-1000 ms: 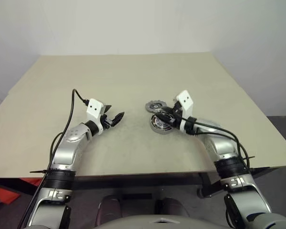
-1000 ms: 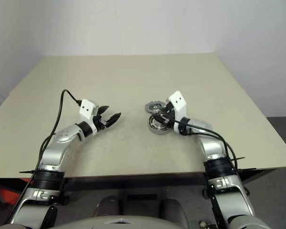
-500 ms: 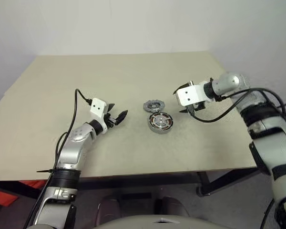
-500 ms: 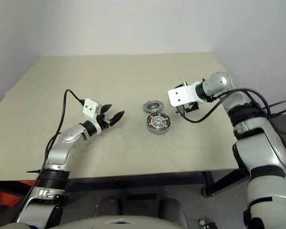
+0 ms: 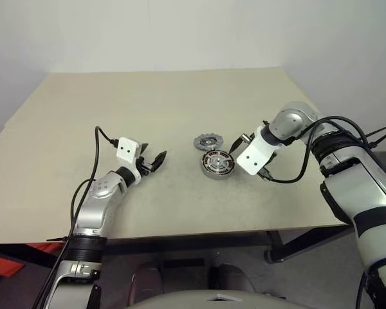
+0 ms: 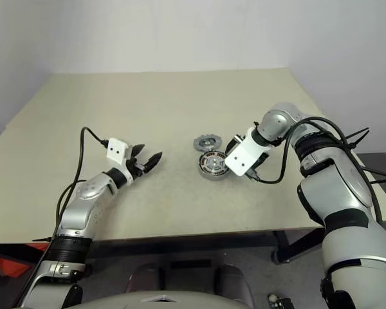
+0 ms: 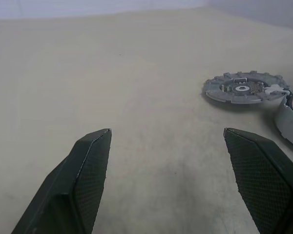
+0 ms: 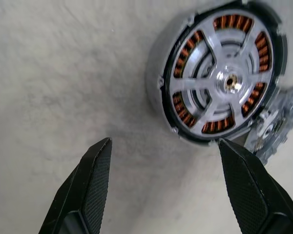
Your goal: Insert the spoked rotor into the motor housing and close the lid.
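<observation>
The motor housing (image 8: 155, 73) lies on the table near the middle. The spoked rotor (image 8: 229, 82) sits inside it, and copper windings show between its spokes. The lid (image 5: 208, 141) lies flat just behind the housing, notched face up, touching or nearly touching it. My right gripper (image 8: 163, 141) hangs just right of the housing, pointing steeply down, open and empty. My left gripper (image 5: 157, 159) hovers low over the table to the left, level and aimed toward the parts. It is also open, with nothing between its fingers (image 7: 88, 165).
The beige table (image 5: 148, 103) has its front edge close below both arms and its right edge just past the right arm. A black cable (image 5: 289, 174) loops from the right wrist over the table.
My right gripper has let go at the housing, opened, drawn back to the right and rolled to point down. The rotor stays in the housing. My left arm has hardly moved.
</observation>
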{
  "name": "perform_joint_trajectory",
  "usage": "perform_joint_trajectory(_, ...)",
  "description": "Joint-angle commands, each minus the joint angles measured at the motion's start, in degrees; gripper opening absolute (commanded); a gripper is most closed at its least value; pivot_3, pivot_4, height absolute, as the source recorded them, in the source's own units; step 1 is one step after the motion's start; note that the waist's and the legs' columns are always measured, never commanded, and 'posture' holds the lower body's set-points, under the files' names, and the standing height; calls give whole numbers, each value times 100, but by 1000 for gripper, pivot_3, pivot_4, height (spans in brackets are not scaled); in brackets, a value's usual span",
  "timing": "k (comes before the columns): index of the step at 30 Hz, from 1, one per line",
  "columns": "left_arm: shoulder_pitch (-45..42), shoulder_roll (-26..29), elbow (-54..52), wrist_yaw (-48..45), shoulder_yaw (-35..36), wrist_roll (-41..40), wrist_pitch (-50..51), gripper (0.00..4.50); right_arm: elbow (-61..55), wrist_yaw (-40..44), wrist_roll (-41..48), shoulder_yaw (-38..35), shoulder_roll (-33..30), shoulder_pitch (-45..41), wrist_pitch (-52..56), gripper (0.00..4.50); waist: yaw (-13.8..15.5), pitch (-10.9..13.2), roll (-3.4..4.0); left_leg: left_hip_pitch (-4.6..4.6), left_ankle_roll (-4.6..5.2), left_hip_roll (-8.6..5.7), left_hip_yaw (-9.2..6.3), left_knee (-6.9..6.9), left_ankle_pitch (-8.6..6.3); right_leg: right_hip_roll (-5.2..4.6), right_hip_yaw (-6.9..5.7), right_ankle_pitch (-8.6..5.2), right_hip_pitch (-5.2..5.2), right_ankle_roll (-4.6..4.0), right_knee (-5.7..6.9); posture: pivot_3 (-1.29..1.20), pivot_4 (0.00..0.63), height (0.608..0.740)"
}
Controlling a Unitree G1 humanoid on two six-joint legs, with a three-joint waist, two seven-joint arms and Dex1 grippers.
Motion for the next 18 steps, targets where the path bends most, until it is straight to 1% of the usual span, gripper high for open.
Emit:
perform_joint_trajectory(1, -18, 42, -269, 19, 69, -14, -69, 3861, -62, 193, 235, -117, -5, -73, -135, 3891, -2, 0, 0, 2, -2, 0, 0, 1, 1, 0, 1, 0, 0, 0, 6, 0, 0, 740)
perform_joint_trajectory(4, -27, 44, -268, 15, 60, -13, -58, 3861, -56, 227, 238, -99, 47, 69, -109, 3891, -3, 0, 0, 9, -7, -1, 0, 3, 2, 1, 5, -1, 0, -1, 19, 0, 0, 740)
perform_joint_trajectory(8, -69, 50, -233, -2, 53, -13, -56, 3861, 36, 46, 90, -62, 141, 191, -4, 3891, -4, 0, 0, 13, -11, -1, 0, 8, 5, 1, 7, -1, 0, -1, 34, 0, 0, 740)
perform_joint_trajectory(17, -21, 80, -280, -4, 62, -24, -36, 3861, 200, -256, -141, -50, 254, 157, 84, 3891, -4, 0, 0, 13, -13, -1, 0, 12, 6, 1, 9, -2, 0, -2, 38, 0, 0, 740)
perform_joint_trajectory(18, -19, 81, -277, -4, 64, -24, -41, 3861, 211, -245, -131, -56, 268, 158, 67, 3724, -4, 0, 0, 14, -13, -1, 0, 12, 6, 1, 9, -2, 0, -2, 38, 0, 0, 740)
